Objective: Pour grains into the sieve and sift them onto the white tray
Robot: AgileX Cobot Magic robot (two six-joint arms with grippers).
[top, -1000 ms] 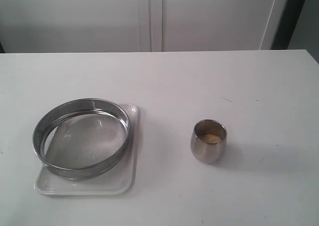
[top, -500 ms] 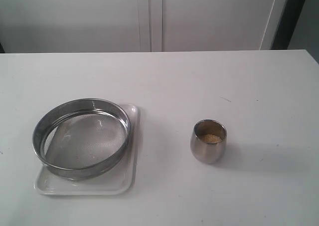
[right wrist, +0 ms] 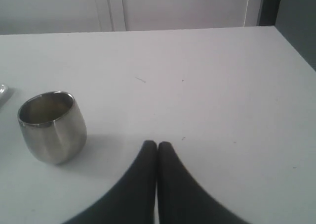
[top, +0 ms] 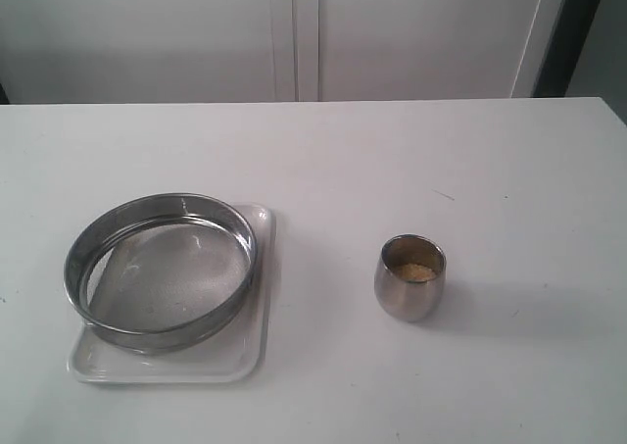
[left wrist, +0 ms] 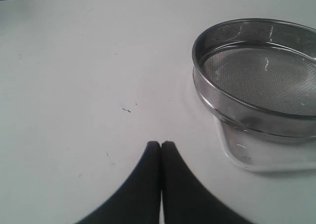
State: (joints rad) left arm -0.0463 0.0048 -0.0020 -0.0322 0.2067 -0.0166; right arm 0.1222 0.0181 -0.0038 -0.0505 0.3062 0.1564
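Note:
The sieve (top: pixel 160 270), a wide steel ring with a mesh bottom, rests on the white tray (top: pixel 257 351) at the table's left. A small rounded steel cup (top: pixel 409 277) stands right of the middle and holds golden grains (top: pixel 414 271). Neither arm shows in the exterior view. In the left wrist view my left gripper (left wrist: pixel 161 144) is shut with nothing in it, apart from the sieve (left wrist: pixel 256 75) and the white tray (left wrist: pixel 247 157). In the right wrist view my right gripper (right wrist: pixel 157 144) is shut and empty, a short way from the cup (right wrist: pixel 52 126).
The white table (top: pixel 392 170) stretches behind and to the right of the objects. A pale cabinet front (top: pixel 294 32) stands beyond the table's far edge. The table's right edge (right wrist: pixel 291 41) borders a dark gap.

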